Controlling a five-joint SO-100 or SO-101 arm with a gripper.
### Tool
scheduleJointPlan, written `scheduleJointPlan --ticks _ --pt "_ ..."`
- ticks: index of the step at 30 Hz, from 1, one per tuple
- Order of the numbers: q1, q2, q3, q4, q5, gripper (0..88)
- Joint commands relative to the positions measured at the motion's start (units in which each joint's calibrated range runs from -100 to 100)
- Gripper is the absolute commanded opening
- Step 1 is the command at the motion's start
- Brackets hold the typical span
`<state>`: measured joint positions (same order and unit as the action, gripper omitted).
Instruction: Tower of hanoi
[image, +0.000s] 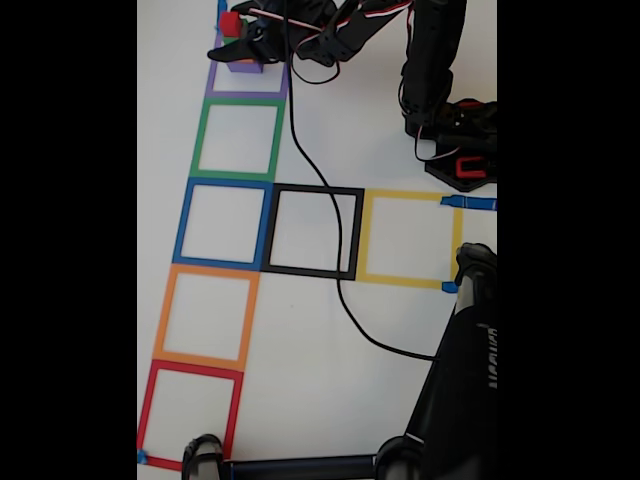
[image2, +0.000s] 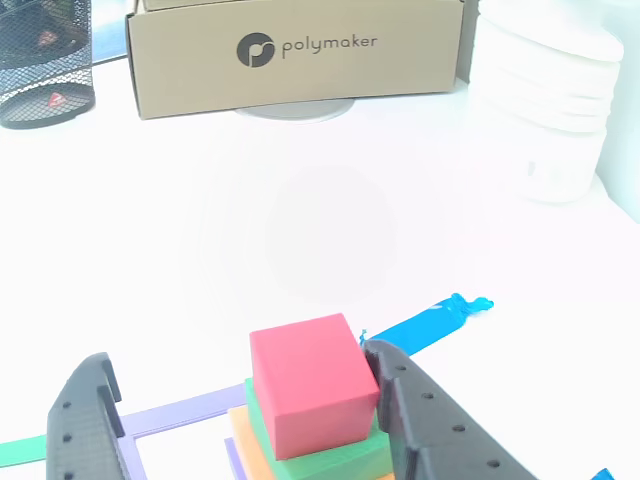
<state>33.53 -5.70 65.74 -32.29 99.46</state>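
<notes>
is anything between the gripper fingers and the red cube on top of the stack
Nothing visible. In the other view the red cube sits atop the green cube, inside the open gripper; one finger is right beside it, the other stands apart.

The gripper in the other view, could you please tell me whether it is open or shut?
Open: the gripper has its fingers spread either side of the red cube, one finger touching its side.
</notes>
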Motion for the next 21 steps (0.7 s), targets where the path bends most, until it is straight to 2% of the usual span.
scheduleJointPlan --ticks 1,8,21 --pt "-1.89 -0.56 -1.83 -1.32 0.54 24.7" --pt "-2.37 -0.48 -0.92 -1.32 0.54 20.0" --pt "-1.70 -0.48 0.26 -1.32 0.54 5.0"
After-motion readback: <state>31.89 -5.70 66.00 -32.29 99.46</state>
